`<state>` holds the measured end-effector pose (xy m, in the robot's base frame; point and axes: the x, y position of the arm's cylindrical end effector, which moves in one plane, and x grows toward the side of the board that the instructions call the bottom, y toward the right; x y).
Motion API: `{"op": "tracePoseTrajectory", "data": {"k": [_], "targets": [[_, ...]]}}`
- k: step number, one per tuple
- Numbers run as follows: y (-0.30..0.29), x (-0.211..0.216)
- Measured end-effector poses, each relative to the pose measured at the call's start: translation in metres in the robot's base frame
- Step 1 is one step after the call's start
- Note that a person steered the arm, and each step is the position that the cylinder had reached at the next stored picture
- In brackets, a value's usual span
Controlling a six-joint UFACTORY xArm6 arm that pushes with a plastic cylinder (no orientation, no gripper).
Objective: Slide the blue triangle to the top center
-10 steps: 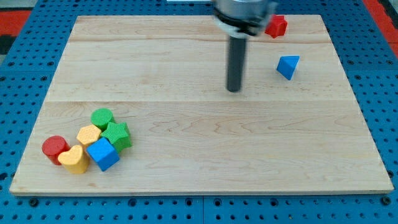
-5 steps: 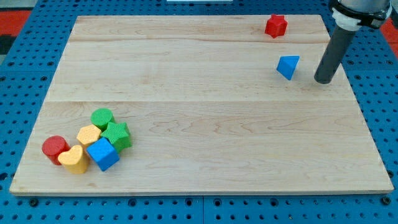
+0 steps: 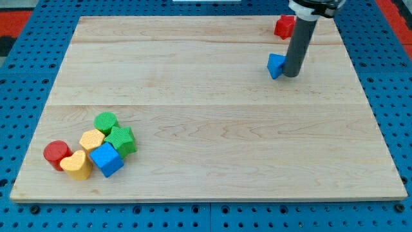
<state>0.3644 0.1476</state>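
One blue triangle touching my tip on its right | wooden board smooth | pincer: none visible

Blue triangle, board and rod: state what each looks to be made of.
Blue triangle: probably plastic, matte, evenly coloured, perhaps 3D-printed; fine texture is too small to confirm. Board: pale wood, smooth, with visible grain and plank seams. Rod: dark, smooth with a faint sheen, metal or hard plastic; cannot tell which. My tip sits against the triangle's right side in the view.
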Motion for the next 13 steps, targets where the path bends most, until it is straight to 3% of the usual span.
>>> {"op": "tracePoseTrajectory", "data": {"k": [3, 6, 9, 13], "targets": [[-0.07, -0.027], [-0.032, -0.03], [-0.037, -0.09], [-0.089, -0.156]]}}
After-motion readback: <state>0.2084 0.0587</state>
